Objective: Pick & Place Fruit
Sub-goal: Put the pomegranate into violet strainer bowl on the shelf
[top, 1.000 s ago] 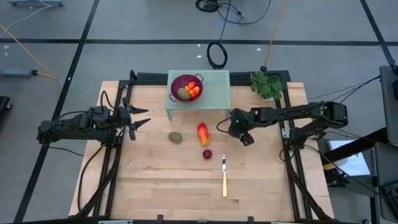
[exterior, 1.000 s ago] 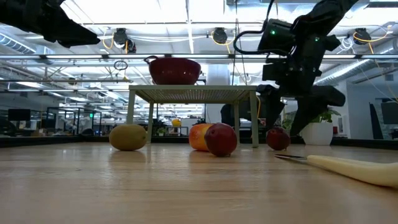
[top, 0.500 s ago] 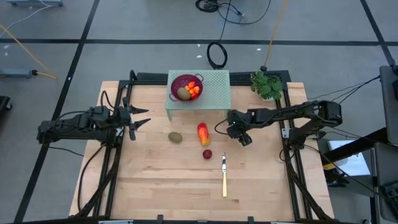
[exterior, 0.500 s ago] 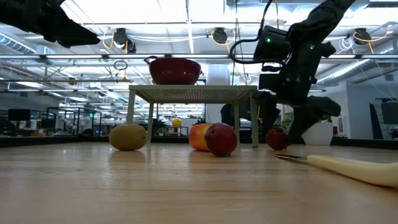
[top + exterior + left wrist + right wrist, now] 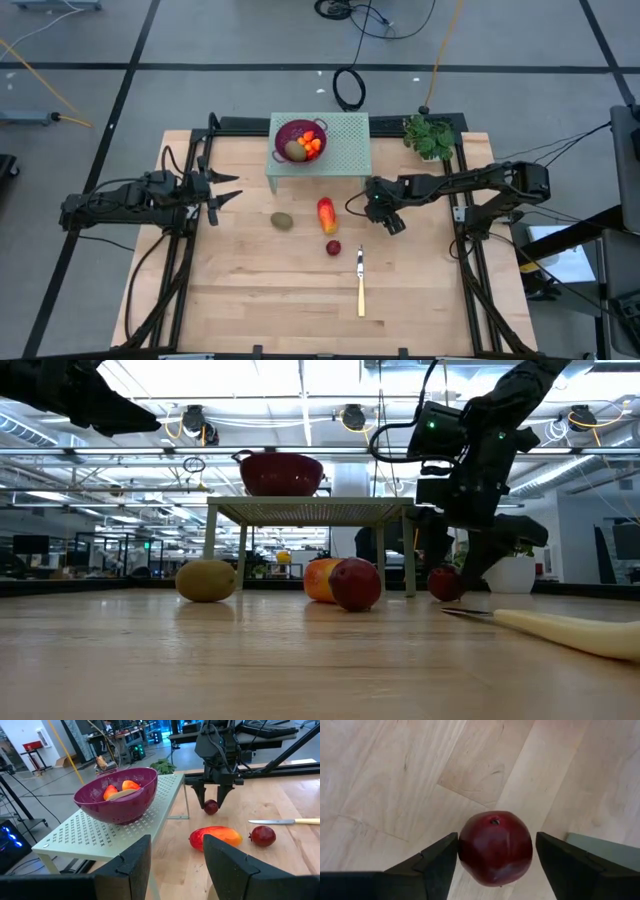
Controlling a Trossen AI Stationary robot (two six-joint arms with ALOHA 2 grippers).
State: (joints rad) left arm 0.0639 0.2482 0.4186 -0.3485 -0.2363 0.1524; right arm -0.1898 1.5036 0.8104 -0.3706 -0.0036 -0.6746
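Dark red ball [image 5: 495, 847] sits between our right gripper's [image 5: 495, 855] spread fingers, not yet clamped; we're mid-pick. Next: squeeze, lift, carry to the bowl [image 5: 298, 139]; left gripper [image 5: 225, 195] waits half-open.

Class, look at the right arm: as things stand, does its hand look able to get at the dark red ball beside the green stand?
Probably yes. The right hand is already down over the dark red ball, one finger on each side, with the green stand right beside it.
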